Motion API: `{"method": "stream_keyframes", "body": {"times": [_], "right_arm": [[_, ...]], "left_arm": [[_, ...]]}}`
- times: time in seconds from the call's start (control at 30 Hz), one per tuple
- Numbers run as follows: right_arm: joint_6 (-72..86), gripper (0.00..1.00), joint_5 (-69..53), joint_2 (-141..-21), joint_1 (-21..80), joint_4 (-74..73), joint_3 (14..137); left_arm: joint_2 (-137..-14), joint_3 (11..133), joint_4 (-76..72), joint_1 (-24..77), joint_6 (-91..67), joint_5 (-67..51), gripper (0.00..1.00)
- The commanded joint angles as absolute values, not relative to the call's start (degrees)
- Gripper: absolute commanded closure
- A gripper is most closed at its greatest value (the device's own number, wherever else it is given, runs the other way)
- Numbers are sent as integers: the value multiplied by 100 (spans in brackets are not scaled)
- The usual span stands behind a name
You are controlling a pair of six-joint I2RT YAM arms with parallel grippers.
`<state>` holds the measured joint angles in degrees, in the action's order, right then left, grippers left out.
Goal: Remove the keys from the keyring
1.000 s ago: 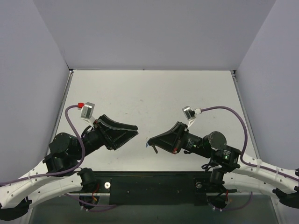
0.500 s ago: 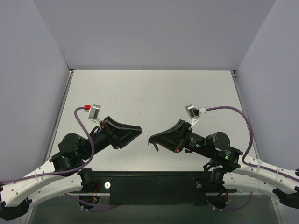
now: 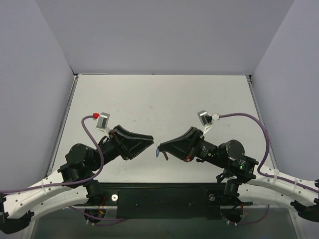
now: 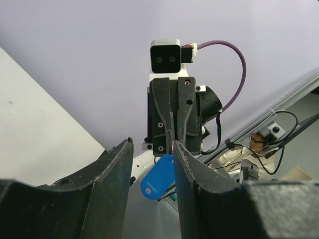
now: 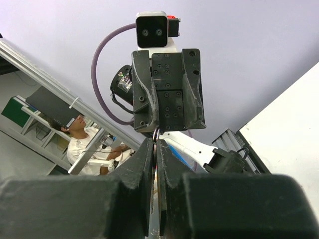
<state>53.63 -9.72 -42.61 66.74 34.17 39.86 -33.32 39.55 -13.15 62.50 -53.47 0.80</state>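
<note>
Your right gripper is pinching with its two fingers pressed fully together, and it is gripping the thin ring end of the small bright-blue oval plastic keyring. In the left wrist view the keyring's blue tag is hanging from those closed tips toward 7 o'clock, clear of the white table.

Your left gripper is standing partly open, about half its spread, with its black fingers apart. The blue tag is just beyond their tips. It is hanging clear of both fingers, and bare space is showing on its 9 o'clock side, so this gripper is not clamping anything.

From above, the two grippers are facing each other tip to tip at the 6 o'clock part of the table, the left one at 10 o'clock of the keyring and the right one at 3 o'clock.

The silver keys are too small to pick out in any view.
</note>
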Motion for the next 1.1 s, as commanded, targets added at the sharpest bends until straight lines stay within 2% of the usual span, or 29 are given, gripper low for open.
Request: {"method": "stream_keyframes", "body": {"times": [0.0,0.3,0.53,0.67,0.7,0.73,0.77,0.8,0.97,1.07], "right_arm": [[5256,100,-879,-4306,6653,3814,4228],[5273,100,-879,-4395,6653,3876,4245],[5282,100,-861,-4394,6653,3902,4245],[5273,100,-879,-4386,6653,3876,4245],[5273,100,-879,-4368,6653,3885,4236],[5282,100,-888,-4368,6653,3867,4236],[5282,100,-896,-4368,6653,3867,4236],[5282,100,-905,-4359,6653,3867,4236],[5291,100,-958,-4359,6653,3736,4263],[5247,100,-1072,-4394,6645,3385,4455]], "left_arm": [[-3331,3937,-1811,6310,-5379,0,53],[-3445,3938,-1942,6433,-5361,-88,57],[-3533,3981,-1986,6530,-5326,-53,66],[-3612,4051,-1969,6618,-5274,-53,78],[-3630,4052,-1951,6636,-5273,-53,85],[-3630,4078,-1925,6653,-5247,-53,88],[-3656,4096,-1925,6671,-5238,-44,98],[-3656,4104,-1873,6697,-5230,95,100],[-3639,4288,-1618,6741,-5072,141,100],[-3656,4631,-802,6741,-4870,53,100]]}}
